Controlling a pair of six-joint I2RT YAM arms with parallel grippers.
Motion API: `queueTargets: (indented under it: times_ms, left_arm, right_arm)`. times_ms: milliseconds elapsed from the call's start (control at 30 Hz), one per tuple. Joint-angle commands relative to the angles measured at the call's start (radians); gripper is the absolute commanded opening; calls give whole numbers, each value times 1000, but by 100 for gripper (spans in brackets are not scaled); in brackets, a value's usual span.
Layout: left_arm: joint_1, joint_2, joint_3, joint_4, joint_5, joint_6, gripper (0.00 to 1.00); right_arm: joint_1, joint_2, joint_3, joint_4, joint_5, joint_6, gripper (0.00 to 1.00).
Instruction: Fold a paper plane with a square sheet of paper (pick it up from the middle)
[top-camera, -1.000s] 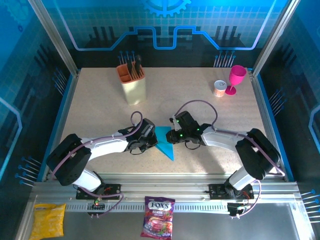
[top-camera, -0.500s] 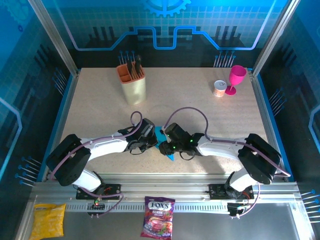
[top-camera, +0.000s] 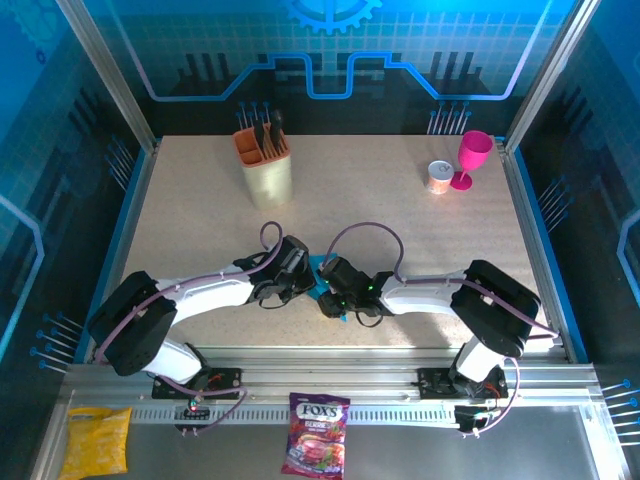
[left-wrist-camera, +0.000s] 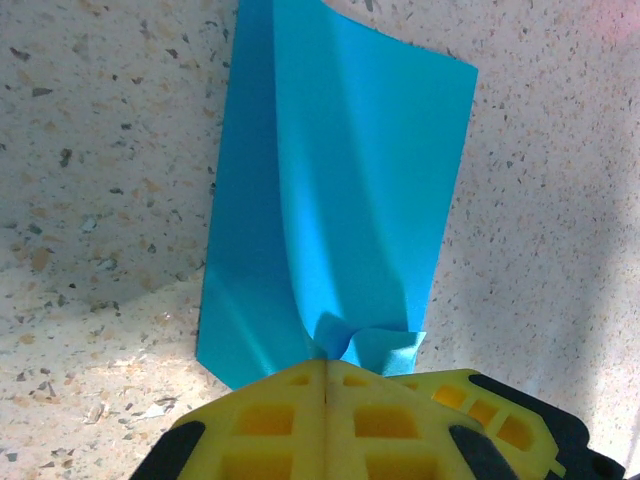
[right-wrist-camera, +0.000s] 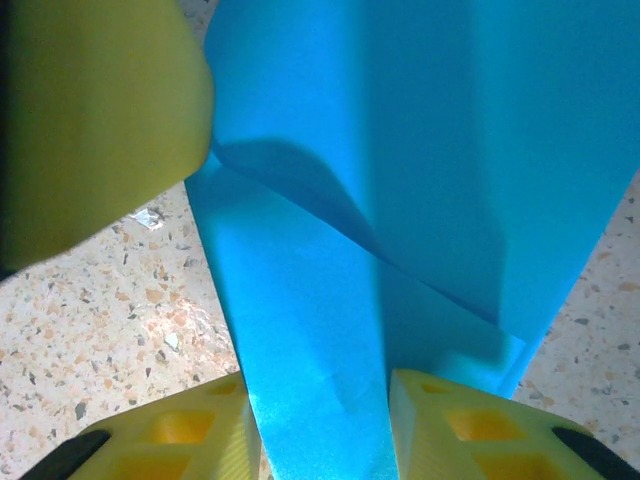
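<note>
Right gripper (right-wrist-camera: 318, 400) slid down near frame centre | we see it half-open astride folded cyan paper (left-wrist-camera: 340, 180) | left gripper (left-wrist-camera: 328, 365) clamps paper

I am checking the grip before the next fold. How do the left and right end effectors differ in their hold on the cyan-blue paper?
The left end effector has its yellow fingers pressed together, pinching the thin cyan-blue sheet of paper; the right end effector has its yellow fingers apart, with paper between them. At the left one the paper's edge is bunched; at the right one it lies flat. Both are at the same sheet.
</note>
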Motion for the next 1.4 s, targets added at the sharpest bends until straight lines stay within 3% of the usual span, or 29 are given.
queueTargets:
  times_ms: [0, 267, 533, 667, 900, 1367]
  left_arm:
    - [-6, -28, 3, -20, 14, -23, 0]
    - [-6, -31, 4, -18, 14, -23, 0]
    - [-3, -48, 24, -35, 6, 24, 2]
    - [17, -74, 34, -56, -5, 69, 23]
    - [61, -76, 62, -99, 64, 153, 46]
    - [64, 60, 104, -89, 155, 115, 56]
  right_arm:
    - [12, 12, 22, 0, 41, 19, 38]
    - [12, 13, 26, -5, 43, 15, 27]
    - [-18, 11, -3, 14, 0, 6, 0]
    - [-53, -8, -26, 42, -71, 1, 0]
    - [-116, -36, -69, 101, -204, -4, 0]
    - [-120, -56, -75, 106, -219, 7, 0]
